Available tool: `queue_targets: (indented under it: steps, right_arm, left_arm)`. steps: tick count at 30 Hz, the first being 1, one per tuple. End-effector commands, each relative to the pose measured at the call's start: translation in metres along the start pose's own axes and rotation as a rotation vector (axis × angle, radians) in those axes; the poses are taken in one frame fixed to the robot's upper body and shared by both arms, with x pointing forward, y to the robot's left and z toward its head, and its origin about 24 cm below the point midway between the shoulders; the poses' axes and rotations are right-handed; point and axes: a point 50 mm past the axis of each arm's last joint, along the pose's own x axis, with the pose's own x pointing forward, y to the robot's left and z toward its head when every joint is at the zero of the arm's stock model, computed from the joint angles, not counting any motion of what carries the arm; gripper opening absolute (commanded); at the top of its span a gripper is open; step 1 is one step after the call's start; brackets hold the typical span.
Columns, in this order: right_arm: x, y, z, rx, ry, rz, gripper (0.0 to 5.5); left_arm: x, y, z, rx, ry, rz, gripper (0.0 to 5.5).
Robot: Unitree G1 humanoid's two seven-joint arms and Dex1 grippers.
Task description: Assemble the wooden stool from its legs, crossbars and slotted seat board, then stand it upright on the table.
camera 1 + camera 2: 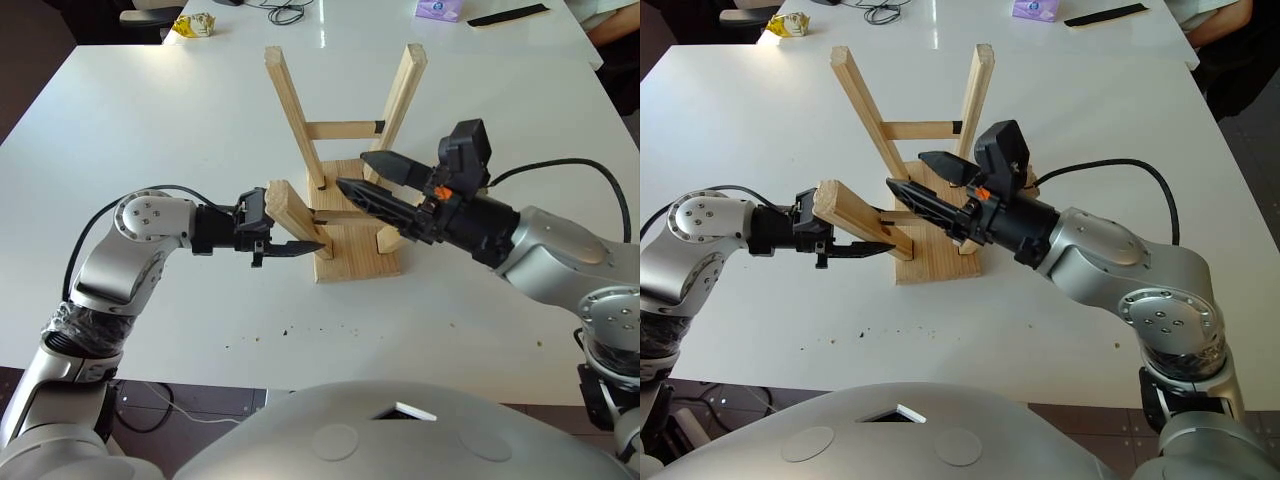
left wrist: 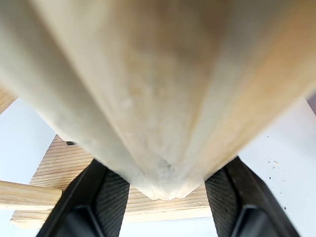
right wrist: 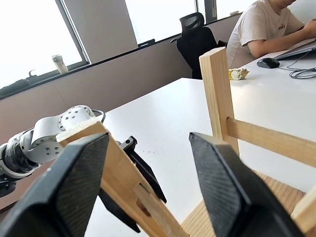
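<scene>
Leg (image 1: 287, 206) pinched by left hand (image 1: 302, 246), right hand (image 1: 352, 171) spread over seat board (image 1: 360, 263); wrapper (image 1: 194, 25) beyond.

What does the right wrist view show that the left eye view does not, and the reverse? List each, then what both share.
Right wrist view, not left eye view: a window and the inner faces of the open right gripper's fingers. Left eye view, not right wrist view: the right arm's cable and a purple box. Both: the left gripper clamped on the near leg, a far leg, its crossbar and the white table.
</scene>
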Motion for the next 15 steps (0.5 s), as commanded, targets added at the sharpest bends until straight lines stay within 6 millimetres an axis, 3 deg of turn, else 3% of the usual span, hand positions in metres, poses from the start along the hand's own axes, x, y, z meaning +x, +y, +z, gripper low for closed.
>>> queue_targets:
  steps: [1, 7, 15]
  right_arm:
    - [0.012, -0.005, 0.005, -0.017, -0.039, -0.047, 2.99]
    - [0.025, -0.02, -0.033, -0.065, 0.126, -0.146, 2.99]
    - [0.02, -0.024, -0.062, -0.102, 0.24, -0.168, 2.99]
  left_arm:
    - [0.004, -0.004, -0.012, -0.042, 0.065, -0.039, 2.12]
    - [0.006, -0.001, -0.008, -0.022, 0.069, -0.039, 2.12]
    - [0.006, 0.002, -0.007, -0.017, 0.079, -0.034, 2.12]
